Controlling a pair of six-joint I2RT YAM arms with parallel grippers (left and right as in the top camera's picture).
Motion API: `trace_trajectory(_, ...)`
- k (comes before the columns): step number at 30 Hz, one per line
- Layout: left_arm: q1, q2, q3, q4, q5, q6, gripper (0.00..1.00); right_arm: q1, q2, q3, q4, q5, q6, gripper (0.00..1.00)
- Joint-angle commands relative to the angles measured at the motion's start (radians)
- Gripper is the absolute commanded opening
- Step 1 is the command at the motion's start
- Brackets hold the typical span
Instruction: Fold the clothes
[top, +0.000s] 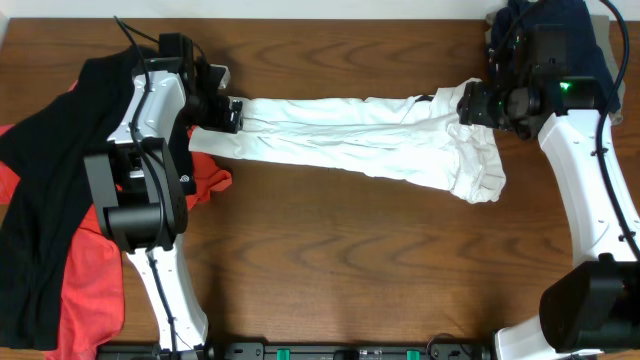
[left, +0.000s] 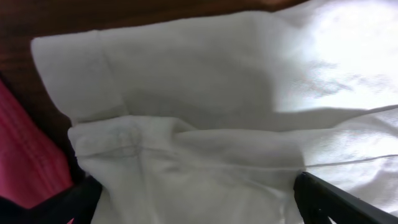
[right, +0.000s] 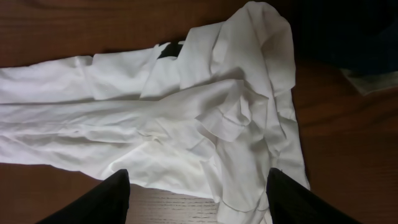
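Note:
A large white T-shirt (top: 350, 140) lies bunched into a long band across the middle of the table, with its crumpled end at the right. A bit of black print (right: 166, 51) shows in a fold. My left gripper (top: 228, 110) is at the band's left end. Its jaws stand open and wide, with white cloth (left: 217, 93) lying between the fingers (left: 323, 199). My right gripper (top: 468, 103) hovers over the right end, open, with the shirt (right: 186, 124) and bare wood below it. A black shirt (top: 50, 180) lies on an orange-red shirt (top: 90, 280) at the left.
A dark blue cloth (top: 555, 30) lies heaped at the far right corner behind the right arm. The orange-red cloth (left: 25, 155) reaches up beside the left gripper. Both arm bases stand at the table's front edge (top: 330, 340).

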Motion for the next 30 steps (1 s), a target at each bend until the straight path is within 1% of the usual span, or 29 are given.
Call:
trace_trajectory(1, 0.000, 0.048, 0.020, -0.014, -0.009, 0.014, 0.98, 0.006, 0.002, 0.007, -0.002, 0.000, -0.015, 0.68)
trace_trajectory(3, 0.000, 0.063, 0.020, -0.021, -0.009, 0.014, 1.00, 0.006, 0.002, 0.007, -0.004, 0.000, -0.015, 0.68)
trace_trajectory(7, 0.000, 0.071, 0.014, -0.025, -0.013, 0.014, 0.90, 0.006, 0.002, 0.007, -0.010, 0.004, -0.016, 0.68)
trace_trajectory(9, 0.000, 0.071, 0.014, -0.025, -0.034, 0.014, 0.79, 0.006, 0.002, 0.007, -0.012, 0.008, -0.016, 0.68)
trace_trajectory(13, 0.000, 0.071, 0.013, -0.017, -0.074, 0.014, 0.48, 0.006, 0.002, 0.007, -0.012, 0.007, -0.016, 0.68)
trace_trajectory(15, 0.000, 0.071, 0.014, -0.008, -0.080, 0.014, 0.35, 0.006, 0.002, 0.007, -0.012, 0.007, -0.016, 0.68)
trace_trajectory(17, 0.000, 0.071, 0.014, -0.001, -0.080, 0.014, 0.25, 0.006, 0.002, 0.007, -0.012, 0.007, -0.016, 0.68)
trace_trajectory(19, 0.000, 0.070, 0.014, 0.005, -0.080, 0.014, 0.13, 0.006, 0.002, 0.007, -0.012, 0.007, -0.016, 0.68)
trace_trajectory(20, 0.001, 0.069, 0.015, 0.006, -0.080, 0.014, 0.09, 0.006, 0.002, 0.007, -0.012, 0.007, -0.016, 0.68)
trace_trajectory(21, 0.002, 0.067, 0.018, 0.005, -0.088, 0.004, 0.06, 0.006, 0.002, 0.007, -0.012, 0.007, -0.016, 0.68)
trace_trajectory(24, 0.003, 0.034, 0.028, -0.003, -0.195, -0.063, 0.06, 0.006, 0.002, 0.007, -0.012, 0.007, -0.015, 0.68)
trace_trajectory(27, 0.003, -0.040, 0.042, -0.020, -0.284, -0.063, 0.06, 0.006, 0.002, 0.007, -0.009, 0.007, -0.015, 0.68)
trace_trajectory(30, 0.002, -0.126, 0.043, -0.025, -0.297, -0.051, 0.06, 0.006, 0.002, 0.007, -0.008, 0.007, -0.015, 0.67)
